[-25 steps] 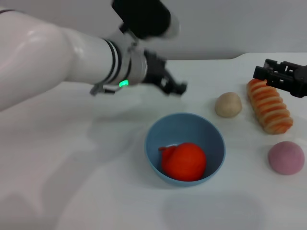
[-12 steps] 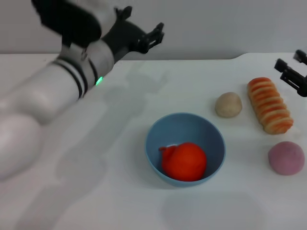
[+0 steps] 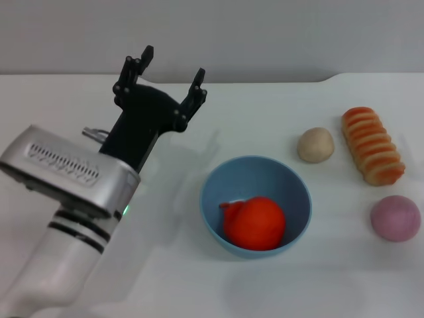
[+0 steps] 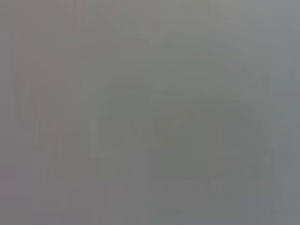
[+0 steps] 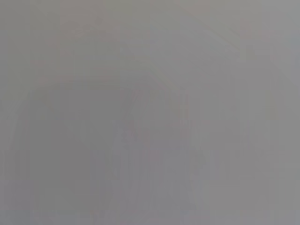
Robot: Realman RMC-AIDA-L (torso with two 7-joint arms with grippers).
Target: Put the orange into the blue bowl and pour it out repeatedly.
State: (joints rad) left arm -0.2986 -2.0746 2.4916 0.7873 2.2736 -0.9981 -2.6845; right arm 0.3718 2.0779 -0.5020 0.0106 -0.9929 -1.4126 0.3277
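The orange [image 3: 255, 222], red-orange and lumpy, lies inside the blue bowl [image 3: 220, 183] near the middle of the white table in the head view. My left gripper [image 3: 168, 74] is raised at the back left, well away from the bowl, its black fingers [image 3: 197, 83] spread open and empty, pointing toward the back wall. No part of my right gripper appears in the head view. Both wrist views are plain grey and reveal nothing.
To the right of the bowl sit a beige ball [image 3: 315, 145], a striped orange-and-cream bread-like toy [image 3: 371, 154] and a pink ball [image 3: 395, 218]. The white table [image 3: 165, 278] ends at the grey back wall.
My left arm has swung back from above the bowl toward the left and rear, wrist turned so the open fingers point toward the back wall. The right gripper has pulled out of the picture on the right.
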